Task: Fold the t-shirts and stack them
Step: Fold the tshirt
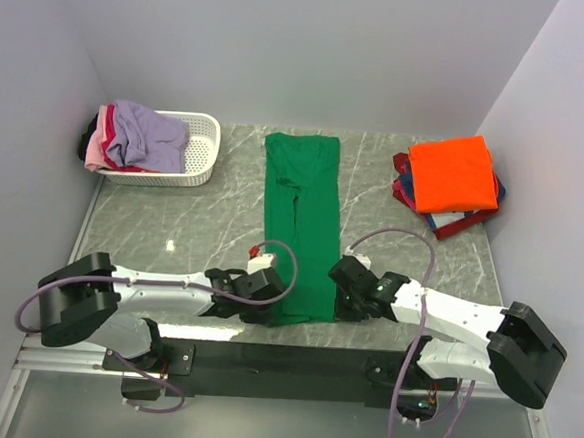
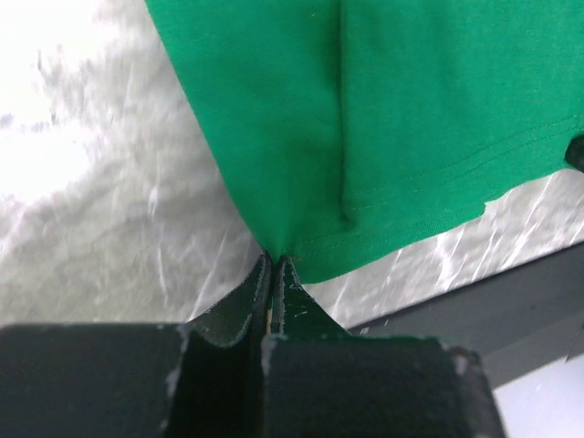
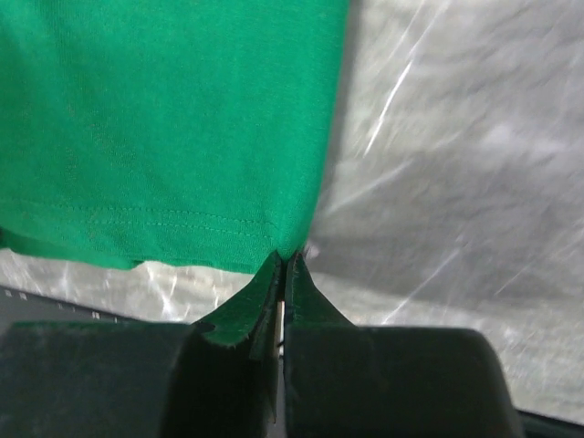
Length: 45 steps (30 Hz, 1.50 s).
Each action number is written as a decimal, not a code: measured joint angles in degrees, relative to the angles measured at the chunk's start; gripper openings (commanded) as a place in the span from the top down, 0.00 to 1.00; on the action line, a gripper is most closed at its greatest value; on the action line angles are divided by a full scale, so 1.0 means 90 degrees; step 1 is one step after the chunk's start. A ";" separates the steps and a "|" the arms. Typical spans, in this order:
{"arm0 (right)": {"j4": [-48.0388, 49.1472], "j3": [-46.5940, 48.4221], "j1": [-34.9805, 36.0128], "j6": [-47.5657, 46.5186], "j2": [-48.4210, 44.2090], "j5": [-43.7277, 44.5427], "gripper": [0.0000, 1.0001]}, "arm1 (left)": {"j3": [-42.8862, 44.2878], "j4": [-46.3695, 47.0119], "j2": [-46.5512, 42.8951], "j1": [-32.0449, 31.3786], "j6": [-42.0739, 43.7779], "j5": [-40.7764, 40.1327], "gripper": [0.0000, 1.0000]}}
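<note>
At the near edge of the counter (image 1: 171,233), the left fingers (image 2: 276,272) and right fingers (image 3: 286,270) were pinched shut, each on one hem corner of the green shirt (image 1: 300,220). It lay as a long strip mid-counter, likely to be folded in half.

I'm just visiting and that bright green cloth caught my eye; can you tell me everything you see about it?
The green t-shirt is plain, soft-looking cloth with stitched hems, folded into a long narrow strip. It lies flat on the marble-patterned table, running from the far side to the near edge. The left end effector pinches its near left corner and the right end effector its near right corner.
</note>
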 measured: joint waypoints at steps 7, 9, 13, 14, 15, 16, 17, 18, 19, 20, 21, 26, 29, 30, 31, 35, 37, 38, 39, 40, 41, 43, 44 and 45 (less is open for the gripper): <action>-0.0420 0.0097 0.0612 0.0350 -0.0117 0.0041 1.00 | -0.0267 -0.0267 -0.0544 -0.0175 -0.0219 0.0092 0.99; -0.0527 0.0202 0.0714 0.0474 -0.0194 0.0185 1.00 | -0.0270 -0.0381 -0.0782 -0.0199 -0.0313 0.0034 0.99; -0.0498 0.0372 0.0736 0.0639 -0.0396 0.0481 1.00 | -0.0267 -0.0379 -0.1093 -0.0121 -0.0498 -0.0153 0.99; -0.0493 0.0452 0.0736 0.0656 -0.0376 0.0542 1.00 | -0.0267 -0.0350 -0.1103 -0.0068 -0.0505 -0.0175 0.99; -0.0476 0.0544 0.0736 0.0656 -0.0321 0.0610 1.00 | -0.0267 -0.0304 -0.1103 0.0019 -0.0510 -0.0187 1.00; -0.0457 0.0658 0.0736 0.0648 -0.0233 0.0692 1.00 | -0.0272 -0.0233 -0.1103 0.0131 -0.0500 -0.0180 0.99; -0.0423 0.0772 0.0736 0.0629 -0.0121 0.0760 1.00 | -0.0274 -0.0148 -0.1103 0.0250 -0.0495 -0.0180 0.99; -0.0408 0.0901 0.0733 0.0595 0.0012 0.0850 1.00 | -0.0279 -0.0056 -0.1098 0.0374 -0.0478 -0.0168 0.99; -0.0369 0.1027 0.0716 0.0544 0.0155 0.0918 1.00 | -0.0282 0.0044 -0.1086 0.0505 -0.0430 -0.0168 0.99; -0.0325 0.1122 0.0699 0.0495 0.0277 0.0981 1.00 | -0.0282 0.0126 -0.1061 0.0607 -0.0369 -0.0177 0.99; -0.0243 0.1243 0.0663 0.0427 0.0437 0.1037 1.00 | -0.0279 0.0226 -0.1013 0.0738 -0.0299 -0.0177 0.99; 0.0049 0.1630 0.0406 0.0044 0.1044 0.1256 1.00 | -0.0187 0.0624 -0.0522 0.1396 0.0248 -0.0121 0.99; 0.0143 0.1865 0.0233 -0.0211 0.1338 0.1365 1.00 | 0.0087 0.0736 -0.0136 0.1783 0.0641 -0.0124 0.99; 0.0175 0.1957 0.0146 -0.0289 0.1435 0.1409 1.00 | 0.0206 0.0758 -0.0002 0.1882 0.0741 -0.0117 0.99; 0.0219 0.2038 0.0056 -0.0386 0.1518 0.1423 1.00 | 0.0347 0.0811 0.0143 0.1984 0.0882 -0.0114 0.99; 0.0423 0.2285 -0.0391 -0.0733 0.1787 0.1489 1.00 | 0.0894 0.0957 0.0629 0.2331 0.1367 -0.0112 1.00; 0.0505 0.2414 -0.0590 -0.0918 0.1950 0.1489 1.00 | 0.1200 0.0969 0.0867 0.2477 0.1591 -0.0112 0.99; 0.0532 0.2472 -0.0678 -0.0988 0.2013 0.1486 1.00 | 0.1365 0.0986 0.0991 0.2550 0.1695 -0.0112 0.99; 0.0563 0.2548 -0.0763 -0.1078 0.2103 0.1484 1.00 | 0.1501 0.0988 0.1095 0.2618 0.1797 -0.0104 0.99; 0.0595 0.2625 -0.0848 -0.1168 0.2188 0.1481 1.00 | 0.1666 0.0984 0.1214 0.2696 0.1899 -0.0107 0.99; 0.0629 0.2701 -0.0920 -0.1243 0.2273 0.1477 1.00 | 0.1775 0.0974 0.1297 0.2756 0.1979 -0.0107 0.99; 0.0709 0.2883 -0.1078 -0.1409 0.2472 0.1464 1.00 | 0.2028 0.0981 0.1472 0.2909 0.2154 -0.0104 0.99; 0.0721 0.2985 -0.1161 -0.1486 0.2582 0.1445 1.00 | 0.2120 0.0971 0.1535 0.2990 0.2212 -0.0102 0.99; 0.0738 0.3092 -0.1241 -0.1564 0.2691 0.1428 1.00 | 0.2229 0.0969 0.1617 0.3087 0.2302 -0.0090 0.99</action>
